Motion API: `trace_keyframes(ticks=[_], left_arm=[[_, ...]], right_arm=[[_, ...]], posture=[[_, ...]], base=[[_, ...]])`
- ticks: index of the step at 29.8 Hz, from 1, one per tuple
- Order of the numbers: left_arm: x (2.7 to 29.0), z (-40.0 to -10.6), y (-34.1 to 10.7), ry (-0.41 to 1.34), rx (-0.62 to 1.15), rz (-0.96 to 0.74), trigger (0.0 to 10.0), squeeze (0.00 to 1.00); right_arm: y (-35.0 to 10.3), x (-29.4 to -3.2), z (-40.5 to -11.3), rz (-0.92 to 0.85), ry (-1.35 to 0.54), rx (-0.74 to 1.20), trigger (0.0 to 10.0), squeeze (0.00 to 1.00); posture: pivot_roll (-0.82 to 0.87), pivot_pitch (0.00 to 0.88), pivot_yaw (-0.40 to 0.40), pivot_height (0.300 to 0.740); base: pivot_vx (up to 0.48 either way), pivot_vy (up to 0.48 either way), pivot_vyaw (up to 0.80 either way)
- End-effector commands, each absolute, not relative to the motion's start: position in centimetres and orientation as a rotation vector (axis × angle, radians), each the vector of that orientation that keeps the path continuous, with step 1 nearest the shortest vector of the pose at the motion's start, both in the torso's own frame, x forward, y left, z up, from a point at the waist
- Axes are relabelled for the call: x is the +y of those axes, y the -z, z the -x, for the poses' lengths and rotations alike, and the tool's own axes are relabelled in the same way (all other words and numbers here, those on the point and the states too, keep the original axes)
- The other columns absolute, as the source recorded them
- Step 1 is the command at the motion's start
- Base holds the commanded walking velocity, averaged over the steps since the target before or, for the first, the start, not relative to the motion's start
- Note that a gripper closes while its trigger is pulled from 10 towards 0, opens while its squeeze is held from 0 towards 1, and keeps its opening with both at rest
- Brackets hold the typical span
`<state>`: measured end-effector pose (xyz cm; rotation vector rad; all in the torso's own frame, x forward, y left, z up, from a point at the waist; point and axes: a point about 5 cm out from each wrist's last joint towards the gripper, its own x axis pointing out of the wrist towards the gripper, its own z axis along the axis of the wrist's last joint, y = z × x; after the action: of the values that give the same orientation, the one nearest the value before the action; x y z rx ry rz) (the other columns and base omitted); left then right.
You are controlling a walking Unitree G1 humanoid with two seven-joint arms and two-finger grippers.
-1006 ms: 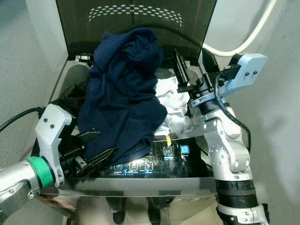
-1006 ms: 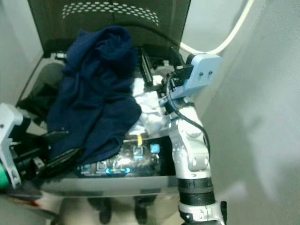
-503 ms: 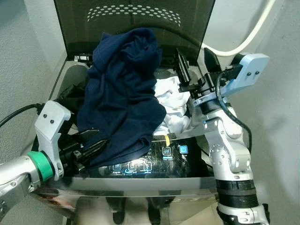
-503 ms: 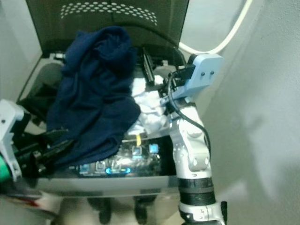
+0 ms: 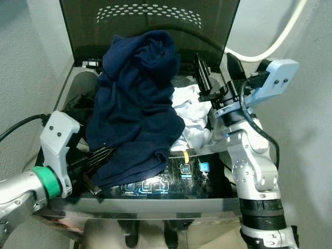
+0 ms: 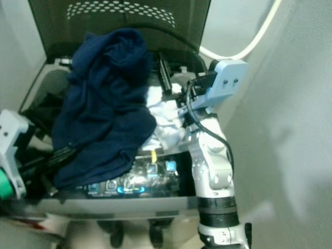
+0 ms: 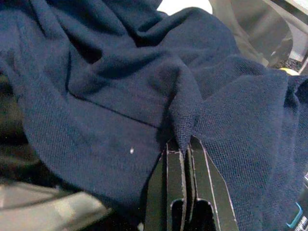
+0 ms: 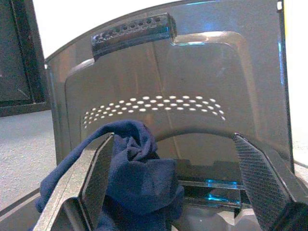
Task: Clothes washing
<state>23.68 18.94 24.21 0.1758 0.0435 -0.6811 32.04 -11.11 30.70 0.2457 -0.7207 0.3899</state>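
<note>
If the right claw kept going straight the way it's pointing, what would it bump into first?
Probably the washing machine's raised lid. The open right claw points at it, with the navy garment low between its fingers. Depth is unclear.

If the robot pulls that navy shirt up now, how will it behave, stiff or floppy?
Probably floppy: the navy shirt lies in soft folds over the washer. The left gripper pinches only a small fold, so most would likely hang and drag, perhaps brushing the white clothes.
</note>
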Motion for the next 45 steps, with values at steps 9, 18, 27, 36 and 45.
trace_keyframes(ticks=[9, 18, 27, 36, 45], left_arm=[[14.2, -30.2, -27.9, 0.581, -0.339, -0.290, 10.0, 0.00], [9.9, -35.9, -38.1, 0.476, -0.723, -0.517, 10.0, 0.00], [10.6, -36.0, -42.8, 0.120, -0.983, -0.911, 10.0, 0.00], [12.5, -39.6, -38.5, 0.428, -0.473, -0.477, 10.0, 0.13], [12.9, -36.5, -33.8, 0.776, -0.329, -0.297, 10.0, 1.00]], right_arm=[[-30.8, -11.1, -31.9, -0.250, -0.381, -0.735, 10.0, 0.00], [-31.1, -11.9, -31.1, -0.229, -0.335, -0.751, 10.0, 0.00], [-30.8, -12.5, -30.4, -0.222, -0.295, -0.750, 10.0, 0.00], [-30.7, -12.7, -30.4, -0.218, -0.282, -0.749, 10.0, 0.00], [-31.0, -12.1, -30.9, -0.224, -0.327, -0.746, 10.0, 0.00]], posture=[[0.09, 0.154, -0.001, 0.728], [0.01, 0.177, 0.044, 0.728], [-0.02, 0.185, 0.062, 0.728], [-0.01, 0.179, 0.054, 0.728], [0.05, 0.153, 0.020, 0.728]], base=[[0.000, 0.000, 0.00], [0.000, 0.000, 0.00], [0.000, 0.000, 0.00], [0.000, 0.000, 0.00], [0.000, 0.000, 0.00]])
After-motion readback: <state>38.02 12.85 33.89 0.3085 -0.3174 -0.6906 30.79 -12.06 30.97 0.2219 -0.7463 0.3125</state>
